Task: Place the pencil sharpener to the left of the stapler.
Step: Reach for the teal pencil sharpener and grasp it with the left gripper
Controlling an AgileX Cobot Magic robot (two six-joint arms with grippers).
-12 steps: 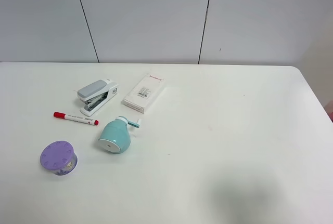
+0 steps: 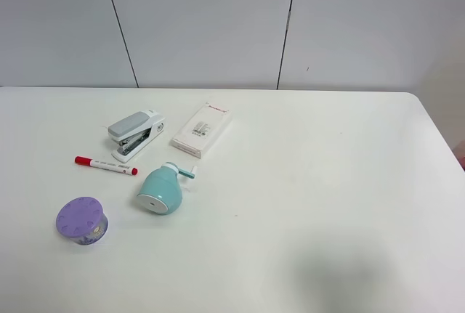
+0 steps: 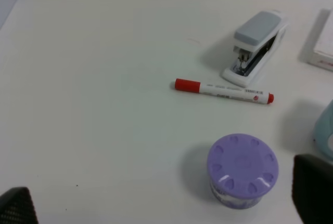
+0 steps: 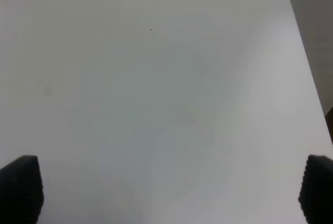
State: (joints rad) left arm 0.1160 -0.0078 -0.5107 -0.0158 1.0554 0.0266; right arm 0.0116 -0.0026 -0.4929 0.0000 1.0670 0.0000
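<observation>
Left claw (image 3: 165, 198) and right claw (image 4: 169, 187) gape wide, empty; domed teal pencil sharpener (image 2: 161, 189) lies free.

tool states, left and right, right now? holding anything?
Left tool: open, fingertips wide apart, holding nothing.
Right tool: open, fingertips wide apart, holding nothing.

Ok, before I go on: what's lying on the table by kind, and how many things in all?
pencil sharpener: 1
stapler: 1
marker: 1
white box: 1
purple container: 1
Total: 5
</observation>
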